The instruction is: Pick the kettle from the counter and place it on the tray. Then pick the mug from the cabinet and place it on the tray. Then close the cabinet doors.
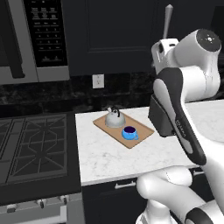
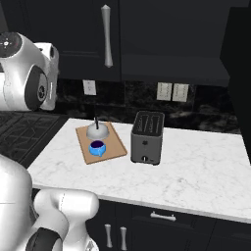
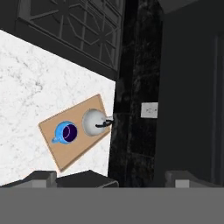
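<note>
Already, the silver-grey kettle and the blue mug both stood on the wooden tray, which lay on the white marble counter near the back wall. The kettle sat at the far end of the tray, its dark handle arched above it, and the mug stood just beside it at the nearer end, apart from the kettle, dark inside showing. To the right of the tray stood a black toaster; to the left of the counter lay the black stovetop. Above the counter the dark cabinet door carried its pale bar handle. In the hand view the gripper was high above the tray, fingers spread wide, holding nothing.
</note>
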Controlling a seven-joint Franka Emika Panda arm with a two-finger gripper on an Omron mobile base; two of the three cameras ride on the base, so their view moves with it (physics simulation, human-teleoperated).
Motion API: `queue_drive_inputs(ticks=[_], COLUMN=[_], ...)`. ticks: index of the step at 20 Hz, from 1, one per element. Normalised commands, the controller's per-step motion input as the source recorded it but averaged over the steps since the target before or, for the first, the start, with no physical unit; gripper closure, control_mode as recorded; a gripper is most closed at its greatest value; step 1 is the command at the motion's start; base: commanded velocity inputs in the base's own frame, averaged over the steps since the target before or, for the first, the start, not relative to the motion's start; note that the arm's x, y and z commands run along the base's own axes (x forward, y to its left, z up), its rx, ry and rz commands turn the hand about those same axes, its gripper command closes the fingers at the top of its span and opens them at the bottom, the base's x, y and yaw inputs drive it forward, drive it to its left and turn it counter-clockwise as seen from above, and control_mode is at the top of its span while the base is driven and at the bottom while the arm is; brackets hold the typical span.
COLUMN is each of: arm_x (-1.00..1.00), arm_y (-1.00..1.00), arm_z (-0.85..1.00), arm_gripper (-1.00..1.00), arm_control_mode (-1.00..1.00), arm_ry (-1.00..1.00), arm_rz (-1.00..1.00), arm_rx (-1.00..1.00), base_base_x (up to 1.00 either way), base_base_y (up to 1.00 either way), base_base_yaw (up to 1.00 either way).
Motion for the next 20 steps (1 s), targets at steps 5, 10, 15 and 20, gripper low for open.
queue_drive_inputs(ticks=[5,10,15,20], arm_x=[-0.72,-0.55,-0.4,-0.21], arm_y=[0.0,-0.02,-0.27,-0.76], arm_z=[0.0,0.0,0.0,-0.01], arm_gripper=[-1.0,-1.0,-1.0,-1.0], arm_control_mode=[-1.0,-1.0,-1.0,-1.0], arm_ry=[0.07,0.06,0.0,-0.02], arm_rz=[0.0,-0.08,-0.23,-0.26], arm_rx=[-0.08,-0.12,-0.08,0.01], base_base_x=[0.0,0.0,0.0,0.0], base_base_y=[0.0,0.0,0.0,0.0], base_base_yaw=[0.0,0.0,0.0,0.0])
